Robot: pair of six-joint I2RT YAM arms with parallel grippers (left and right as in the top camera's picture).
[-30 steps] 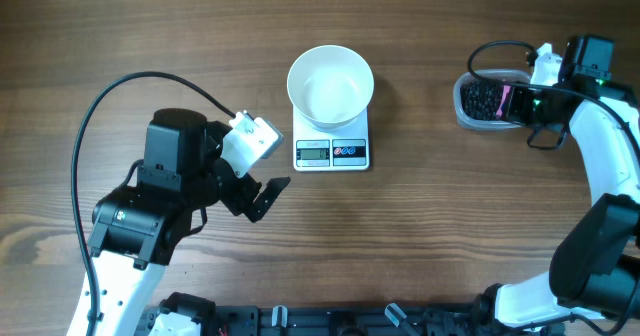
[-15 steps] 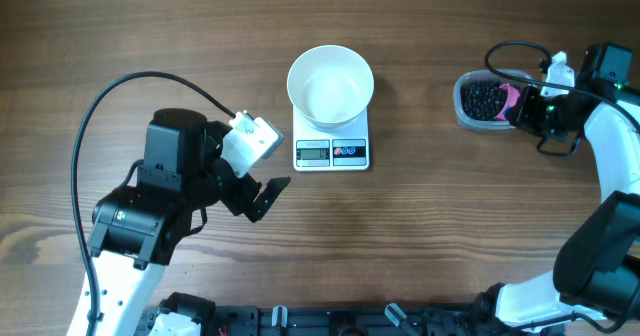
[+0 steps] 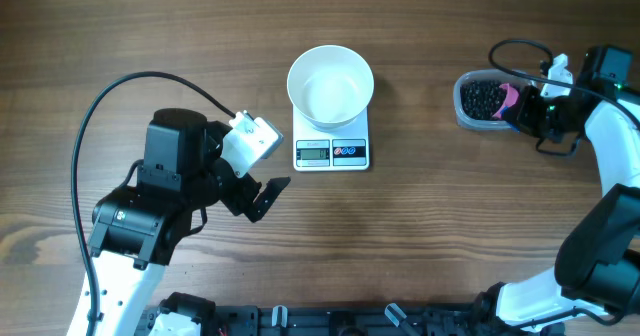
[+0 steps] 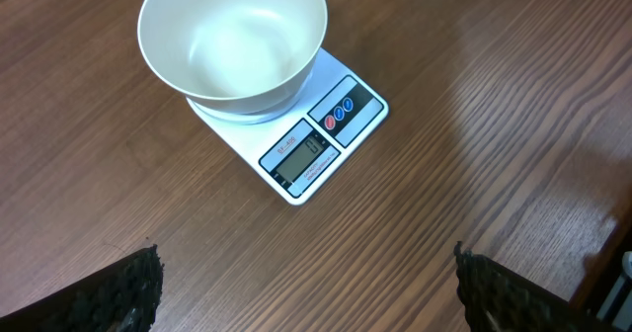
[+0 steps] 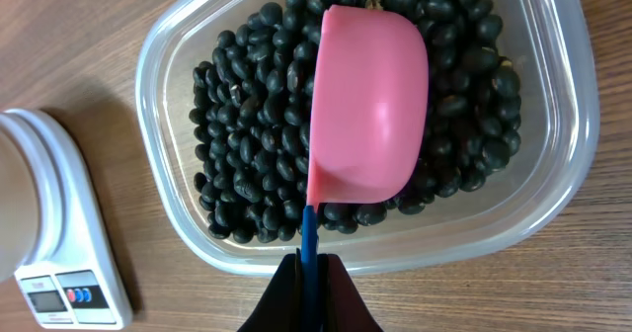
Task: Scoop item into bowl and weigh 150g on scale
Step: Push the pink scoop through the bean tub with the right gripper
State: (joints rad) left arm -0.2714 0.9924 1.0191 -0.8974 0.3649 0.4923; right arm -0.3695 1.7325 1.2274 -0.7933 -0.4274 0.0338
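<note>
The white bowl stands on the scale at the table's middle; the left wrist view shows the bowl with nothing in it, and the scale under it. My left gripper hovers open to the scale's left and nearer the front edge, its fingertips wide apart over bare wood. At the far right, my right gripper is shut on the blue handle of a pink scoop. The scoop lies rounded back up in the black beans inside a clear tub.
The clear tub of beans sits right of the scale, with bare wood between them. A black cable loops over the table behind my left arm. The scale's corner shows at the left of the right wrist view.
My right gripper has barely moved from its place at the tub's right end, with the scoop still in the beans. The left arm has not moved.
</note>
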